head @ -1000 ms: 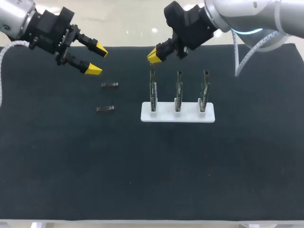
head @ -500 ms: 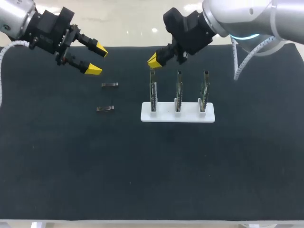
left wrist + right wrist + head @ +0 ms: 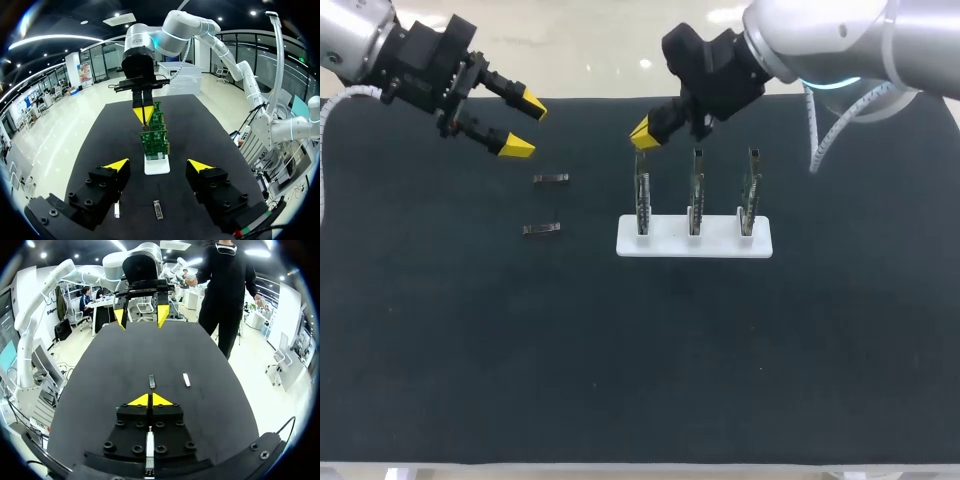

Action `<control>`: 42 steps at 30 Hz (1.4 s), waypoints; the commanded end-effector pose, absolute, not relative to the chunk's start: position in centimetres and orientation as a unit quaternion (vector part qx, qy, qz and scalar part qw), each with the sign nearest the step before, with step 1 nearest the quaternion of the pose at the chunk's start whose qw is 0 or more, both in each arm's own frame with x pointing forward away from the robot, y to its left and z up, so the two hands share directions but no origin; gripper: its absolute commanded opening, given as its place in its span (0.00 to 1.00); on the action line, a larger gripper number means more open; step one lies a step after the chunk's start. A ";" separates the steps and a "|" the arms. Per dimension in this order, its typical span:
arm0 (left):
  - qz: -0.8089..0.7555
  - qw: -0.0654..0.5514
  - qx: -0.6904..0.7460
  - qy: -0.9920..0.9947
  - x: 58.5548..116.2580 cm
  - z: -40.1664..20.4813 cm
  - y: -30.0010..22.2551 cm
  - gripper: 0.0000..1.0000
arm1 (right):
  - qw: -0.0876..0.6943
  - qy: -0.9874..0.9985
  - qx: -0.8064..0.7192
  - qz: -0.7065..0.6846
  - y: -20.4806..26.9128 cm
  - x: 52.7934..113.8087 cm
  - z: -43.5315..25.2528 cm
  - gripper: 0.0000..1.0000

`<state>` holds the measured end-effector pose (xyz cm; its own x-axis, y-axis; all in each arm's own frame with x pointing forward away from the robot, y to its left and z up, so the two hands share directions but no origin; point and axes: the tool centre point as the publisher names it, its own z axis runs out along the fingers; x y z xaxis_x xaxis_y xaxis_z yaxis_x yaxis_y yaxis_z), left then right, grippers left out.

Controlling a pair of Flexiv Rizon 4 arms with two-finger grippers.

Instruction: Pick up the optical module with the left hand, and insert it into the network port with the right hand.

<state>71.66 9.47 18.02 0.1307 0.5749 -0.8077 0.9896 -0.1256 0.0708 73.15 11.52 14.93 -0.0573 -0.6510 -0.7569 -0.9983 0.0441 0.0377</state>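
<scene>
Change since a second back: right gripper point(image 3: 643, 133) has dropped a touch. It now sits right over the top edge of the leftmost circuit board point(image 3: 642, 195). Yellow tips are pressed together, nothing visible between them.

Left gripper point(image 3: 523, 125) hasn't budged. It hangs at 10 o'clock over the black mat point(image 3: 640, 380), fingers spread wide, holding nothing.

Modules are in the same spots as before. Rear optical module point(image 3: 551, 179) and front optical module point(image 3: 542, 230) lie flat on the mat at 9 o'clock of the white holder point(image 3: 693, 248), clear of it. The front one is just toward 6 o'clock of the rear one. No gripper touches either. The left gripper is toward 11 o'clock of the rear module, near it but not on it.

The holder carries three boards upright in a row, around mat centre, slightly toward 12.

Hard to call:
- Can't tell if the right tips touch the leftmost board's edge or hover just off it, since the head view overlaps them.
- Left wrist view lines the boards up one behind another, so only the nearest shows fully.
- Right wrist view looks out past its shut tips at the two modules and the left gripper, so it's no help on contact.
- Board detail is too small to pick out any port.
- Left arm is cut off at the frame edge at 10 o'clock, right arm at about 2.
</scene>
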 end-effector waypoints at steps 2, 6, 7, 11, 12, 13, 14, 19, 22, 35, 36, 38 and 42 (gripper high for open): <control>-0.319 0.322 0.679 0.577 71.7 18.1 9.4 1.00 | 0.286 0.663 -0.623 0.300 11.6 73.2 14.4 0.00; -0.319 0.322 0.679 0.577 71.7 18.1 9.4 1.00 | 0.283 0.664 -0.624 0.301 11.6 73.1 14.2 0.00; -0.319 0.322 0.679 0.577 71.7 18.1 9.4 1.00 | 0.283 0.664 -0.624 0.301 11.6 73.1 14.2 0.00; -0.319 0.322 0.679 0.577 71.7 18.1 9.4 1.00 | 0.282 0.663 -0.624 0.301 11.6 73.1 14.0 0.00; -0.319 0.322 0.679 0.577 71.7 18.1 9.4 1.00 | 0.283 0.663 -0.624 0.301 11.6 73.1 13.9 0.00; -0.319 0.322 0.679 0.577 71.7 18.1 9.4 1.00 | 0.283 0.663 -0.624 0.300 11.6 73.1 13.9 0.00; -0.319 0.322 0.679 0.577 71.7 18.1 9.4 1.00 | 0.283 0.663 -0.624 0.300 11.7 73.1 13.9 0.00; -0.319 0.322 0.679 0.577 71.7 18.1 9.4 1.00 | 0.283 0.663 -0.625 0.299 11.7 73.1 13.8 0.00; -0.319 0.322 0.679 0.577 71.7 18.1 9.4 1.00 | 0.280 0.664 -0.626 0.298 11.5 73.4 15.0 0.00; -0.319 0.322 0.679 0.577 71.7 18.1 9.4 1.00 | 0.292 0.655 -0.628 0.304 8.3 73.1 18.7 0.00; -0.319 0.322 0.679 0.577 71.7 18.1 9.4 1.00 | 0.292 0.655 -0.628 0.303 7.8 73.0 18.8 0.00; -0.319 0.322 0.679 0.577 71.7 18.1 9.4 1.00 | 0.293 0.655 -0.627 0.302 6.9 72.7 19.0 0.00; -0.319 0.322 0.679 0.577 71.7 18.1 9.4 1.00 | 0.297 0.656 -0.625 0.302 4.6 72.1 19.3 0.00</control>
